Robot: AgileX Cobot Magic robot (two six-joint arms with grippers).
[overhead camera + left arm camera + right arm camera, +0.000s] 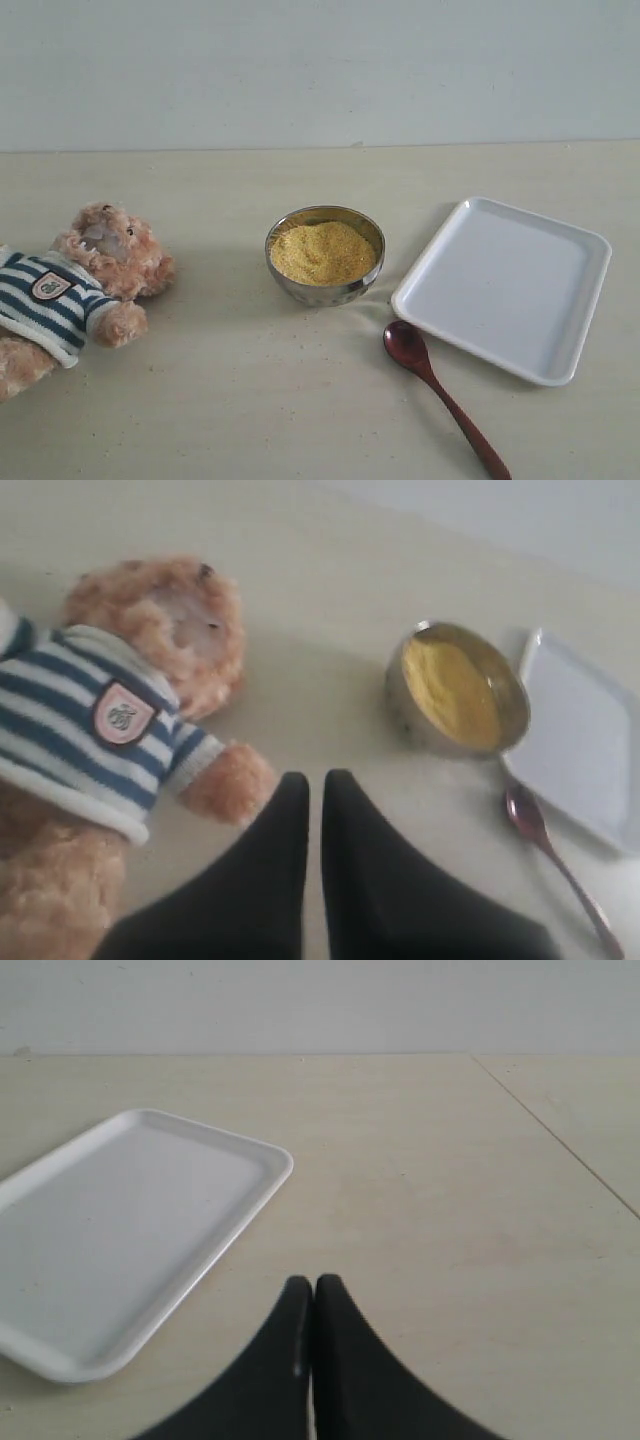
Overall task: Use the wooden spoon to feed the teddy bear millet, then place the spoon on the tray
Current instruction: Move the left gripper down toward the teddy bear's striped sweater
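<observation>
The teddy bear lies on its back at the table's left edge in a striped shirt, also in the left wrist view. Yellow millet fills a steel bowl at the centre. The wooden spoon lies flat on the table in front of the white tray, handle pointing to the near right. My left gripper hangs above the table near the bear's arm, shut and empty. Beside the tray, the right gripper is shut and empty too. Neither gripper shows in the exterior view.
A pale wall runs along the far side of the beige table. A thin seam crosses the table to the right of the tray.
</observation>
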